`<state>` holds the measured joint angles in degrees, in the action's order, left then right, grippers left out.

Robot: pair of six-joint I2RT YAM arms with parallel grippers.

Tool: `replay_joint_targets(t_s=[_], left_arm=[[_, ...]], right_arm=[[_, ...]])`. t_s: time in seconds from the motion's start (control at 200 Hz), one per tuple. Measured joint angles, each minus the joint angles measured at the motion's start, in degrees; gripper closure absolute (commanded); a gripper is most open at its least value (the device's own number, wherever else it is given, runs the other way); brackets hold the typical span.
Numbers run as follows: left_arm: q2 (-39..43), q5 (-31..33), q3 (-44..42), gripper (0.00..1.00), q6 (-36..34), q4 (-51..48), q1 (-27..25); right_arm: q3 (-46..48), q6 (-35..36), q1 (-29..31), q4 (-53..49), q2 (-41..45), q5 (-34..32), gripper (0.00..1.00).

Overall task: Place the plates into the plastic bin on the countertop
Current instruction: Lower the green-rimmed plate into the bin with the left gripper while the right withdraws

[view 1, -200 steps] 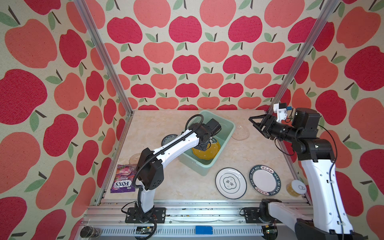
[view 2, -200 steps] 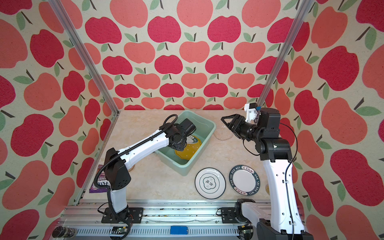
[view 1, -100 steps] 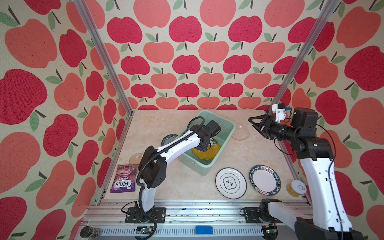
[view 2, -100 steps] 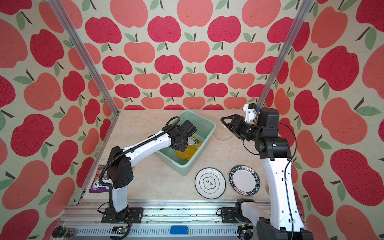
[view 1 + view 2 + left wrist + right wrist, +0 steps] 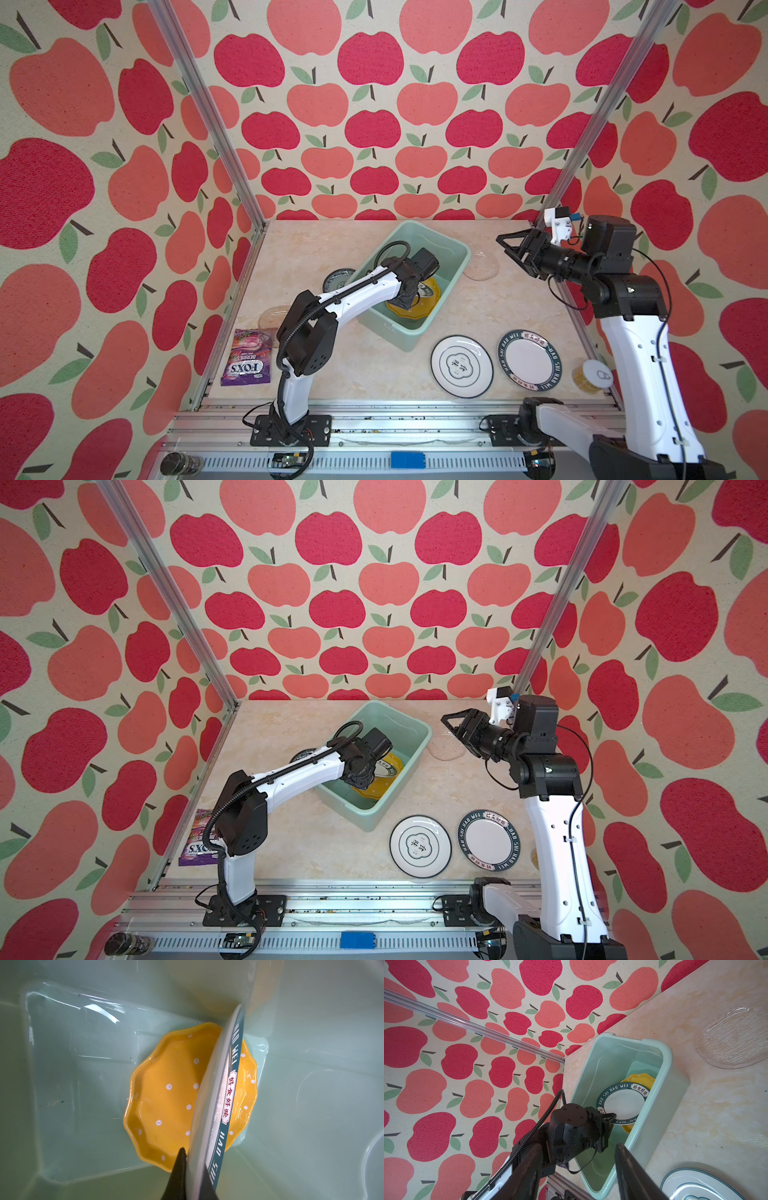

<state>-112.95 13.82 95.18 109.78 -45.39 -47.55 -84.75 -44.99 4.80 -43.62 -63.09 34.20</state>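
White with a teal rim lettered "HAO SHI HAO WEI" and "好食好味", the lettered plate stands tilted on edge inside the plastic bin. The left gripper pinches its rim above the yellow dotted plate, which lies flat on the bin's floor. The bin's long axis slants from the countertop's back edge toward the front edge, where a twin plate and an emblem plate lie; a "FOX'S" bag sits at the front-left corner, and the right gripper hangs half-open, empty, near the right edge.
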Motion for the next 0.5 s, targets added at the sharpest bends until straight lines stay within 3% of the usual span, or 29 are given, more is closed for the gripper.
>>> replay_joint_targets(t_s=[0.165,0.235,0.5], left_arm=[[0.0,0.0,-1.2,1.0,-0.4,2.2,0.1],[0.0,0.0,-1.7,0.9,-0.4,3.1,0.1],[0.0,-2.5,-6.2,0.76,-1.1,5.2,0.1]], right_arm=[[-0.2,0.0,0.0,0.0,-0.7,0.0,0.41],[-0.2,0.0,-0.1,0.0,-1.0,0.0,0.42],[-0.9,0.2,-0.1,-0.2,-1.8,0.0,0.41]])
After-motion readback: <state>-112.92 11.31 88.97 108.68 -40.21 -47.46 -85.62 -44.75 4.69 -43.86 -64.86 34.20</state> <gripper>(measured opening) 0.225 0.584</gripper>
